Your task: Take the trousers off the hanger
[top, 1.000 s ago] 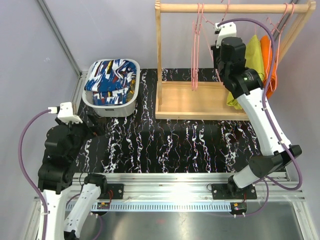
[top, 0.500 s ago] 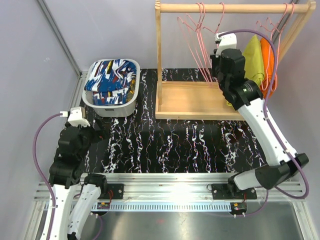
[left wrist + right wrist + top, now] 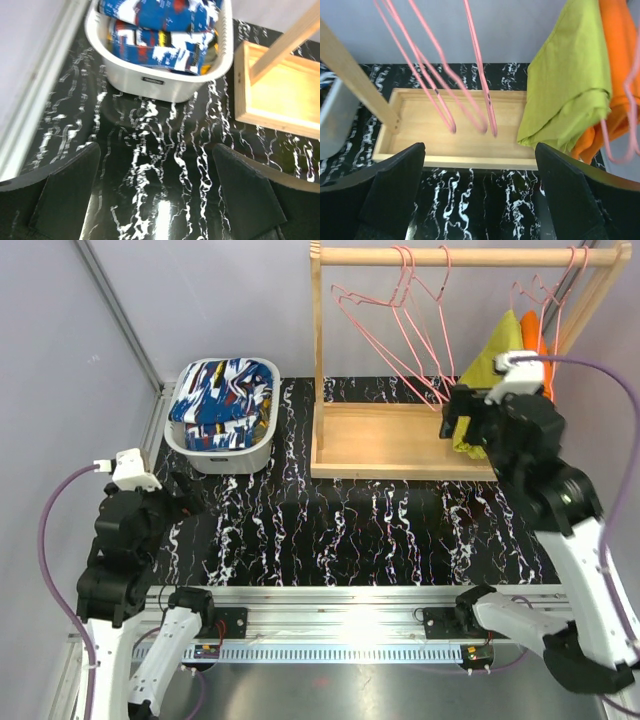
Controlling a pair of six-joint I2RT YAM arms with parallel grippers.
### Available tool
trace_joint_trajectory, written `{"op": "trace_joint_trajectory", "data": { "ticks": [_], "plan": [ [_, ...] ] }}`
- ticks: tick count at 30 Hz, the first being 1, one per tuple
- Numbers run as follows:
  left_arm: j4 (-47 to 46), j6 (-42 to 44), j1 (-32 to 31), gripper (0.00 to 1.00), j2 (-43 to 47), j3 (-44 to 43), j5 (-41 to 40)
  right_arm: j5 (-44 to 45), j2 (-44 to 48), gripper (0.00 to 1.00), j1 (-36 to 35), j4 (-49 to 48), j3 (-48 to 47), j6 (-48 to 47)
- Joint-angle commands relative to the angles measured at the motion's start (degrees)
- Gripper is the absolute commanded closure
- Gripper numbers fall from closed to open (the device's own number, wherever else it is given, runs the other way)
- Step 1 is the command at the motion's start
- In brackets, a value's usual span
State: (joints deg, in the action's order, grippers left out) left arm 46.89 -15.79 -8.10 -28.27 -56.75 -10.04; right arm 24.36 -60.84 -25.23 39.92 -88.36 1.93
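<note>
My right pincer (image 3: pixel 480 200) moves wide and empty before the bare pink hangers (image 3: pixel 479 65) at one o'clock, while the trousers (image 3: pixel 222 400) lie heaped in the white tub (image 3: pixel 230 458) at ten o'clock, though only the blue pair shows plainly.

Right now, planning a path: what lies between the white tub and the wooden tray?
Only bare black marbled mat between white plastic tub and wooden rack tray; top view shows it.

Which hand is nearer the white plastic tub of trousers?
Left. The left hand hovers just before the white tub; the right hand is far across, by the lime-green garment.
</note>
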Motion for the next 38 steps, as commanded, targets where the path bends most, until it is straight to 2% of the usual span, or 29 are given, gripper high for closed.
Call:
{"op": "trace_joint_trajectory", "data": {
  "ticks": [1, 4, 8, 12, 16, 23, 38],
  "plan": [
    [4.34, 1.99, -0.34, 0.01, -0.56, -4.86, -4.63, -5.63, 7.83, 0.01, -0.52, 8.03, -0.15, 6.85],
    [5.84, 3.57, -1.66, 0.01, -0.03, -5.91, -4.72, -7.22, 12.05, 0.01, -0.43, 16.81, -1.90, 10.19],
    [6.98, 4.71, -2.01, 0.01, 1.64, -5.74, -4.46, -2.31, 15.74, 0.00, -0.43, 27.03, -5.33, 13.53],
    [6.63, 7.35, -2.10, 0.01, 4.45, -5.12, 3.51, -1.25, 19.35, 0.01, -0.43, 34.68, -6.39, 14.41],
    [8.12, 7.18, -2.10, 0.01, 6.03, -4.51, 5.47, 1.83, 21.72, 0.00, -0.52, 40.40, -5.95, 13.62],
    [7.69, 7.53, -2.10, 0.01, 12.18, -2.22, 5.74, 2.10, 26.38, 0.01, -0.43, 38.66, -1.91, 11.87],
    [7.16, 7.35, -2.19, 0.01, 12.80, -1.78, 4.42, 1.39, 28.32, 0.00, -0.43, 34.44, 0.99, 11.60]
  ]
}}
